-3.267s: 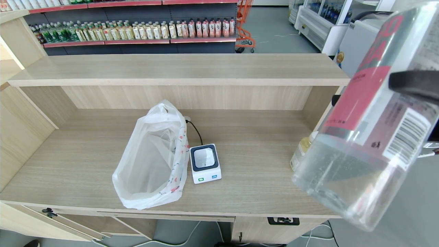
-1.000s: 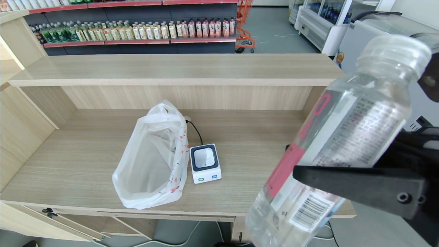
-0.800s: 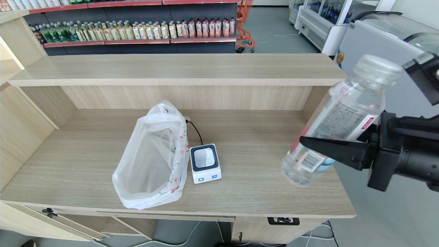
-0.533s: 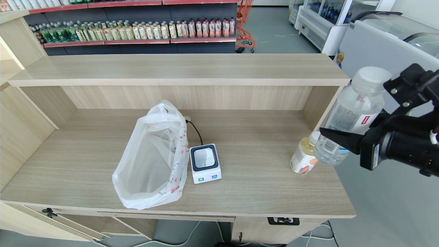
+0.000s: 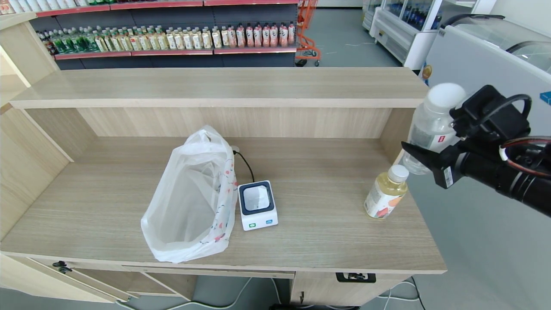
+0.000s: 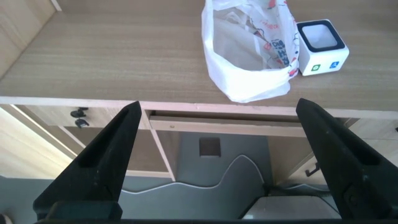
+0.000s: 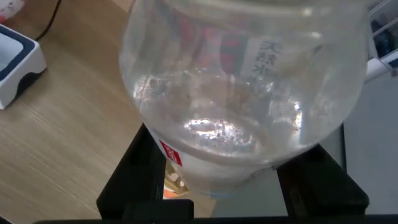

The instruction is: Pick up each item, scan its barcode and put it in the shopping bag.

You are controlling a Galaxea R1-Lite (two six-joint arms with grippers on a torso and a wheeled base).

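On the pale wooden worktop [image 5: 323,202] the white box scanner [image 5: 257,205] sits mid-frame. Our right tool [image 5: 419,150] clamps the clear plastic water bottle [image 5: 430,125] at far right, so we should bring its barcode over the scanner.

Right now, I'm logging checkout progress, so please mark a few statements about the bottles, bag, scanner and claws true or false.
1. The right claw is shut on the clear water bottle. True.
2. The juice bottle lies inside the shopping bag. False: it stands upright on the counter, near its right end.
3. The barcode scanner sits beside the shopping bag. True.
4. The left claw grips an item. False: it is open and empty.
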